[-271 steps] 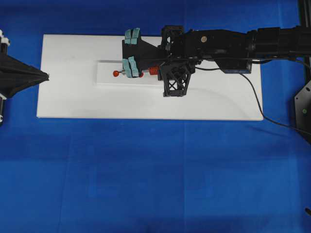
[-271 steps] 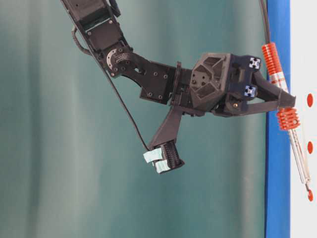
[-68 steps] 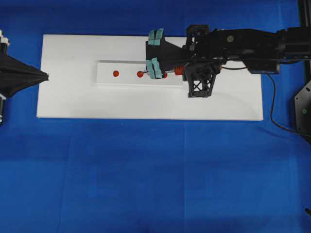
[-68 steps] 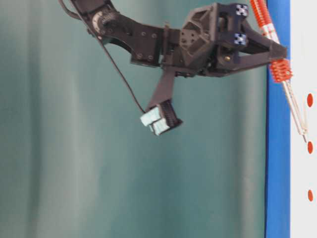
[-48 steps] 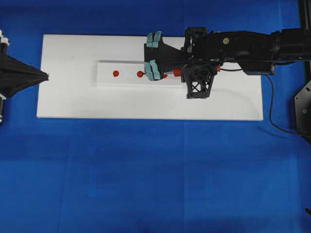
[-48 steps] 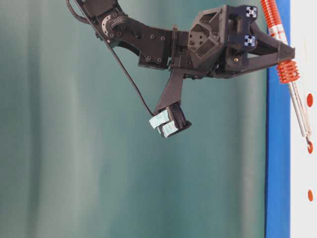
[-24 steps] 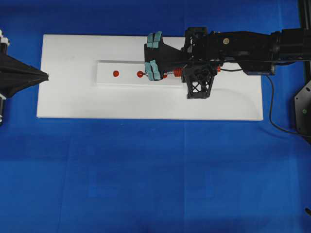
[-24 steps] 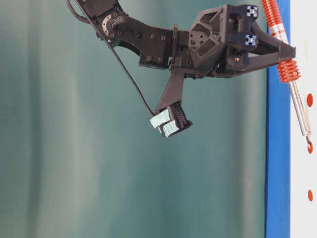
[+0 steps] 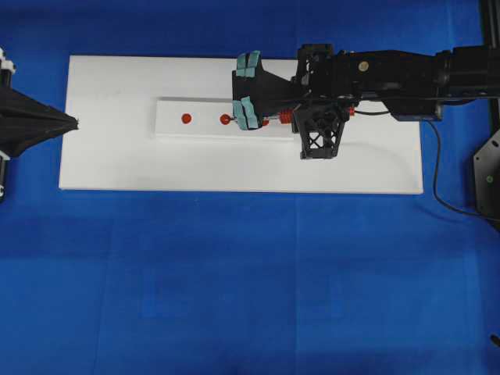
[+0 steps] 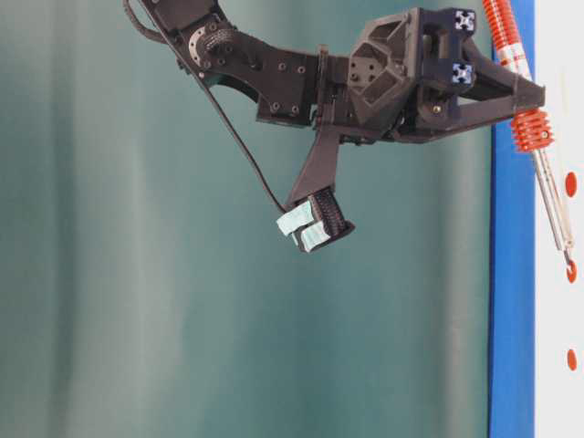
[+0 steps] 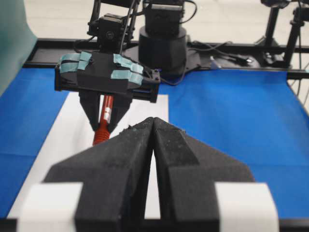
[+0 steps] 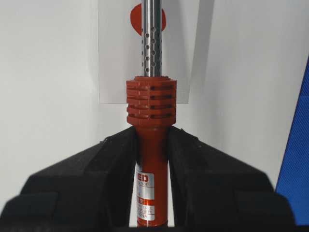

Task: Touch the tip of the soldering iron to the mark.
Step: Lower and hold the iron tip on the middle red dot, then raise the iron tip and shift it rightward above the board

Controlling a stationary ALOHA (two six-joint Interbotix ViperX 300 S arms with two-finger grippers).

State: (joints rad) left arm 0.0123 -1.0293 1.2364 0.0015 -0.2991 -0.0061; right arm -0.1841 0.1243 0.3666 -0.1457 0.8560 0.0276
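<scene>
A white board lies on the blue worktop. On its raised strip, the right pincer is clenched on the soldering iron, whose tip meets the middle mark. At far left the left pincer rests clenched, holding nothing.

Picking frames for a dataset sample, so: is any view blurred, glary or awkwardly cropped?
Overhead: sharp, evenly lit. Table-level: sharp, but rotated sideways. Left wrist: left gripper fingers fill the foreground, slightly soft. Right wrist: soldering iron sharp, its tip cropped off the top edge.
</scene>
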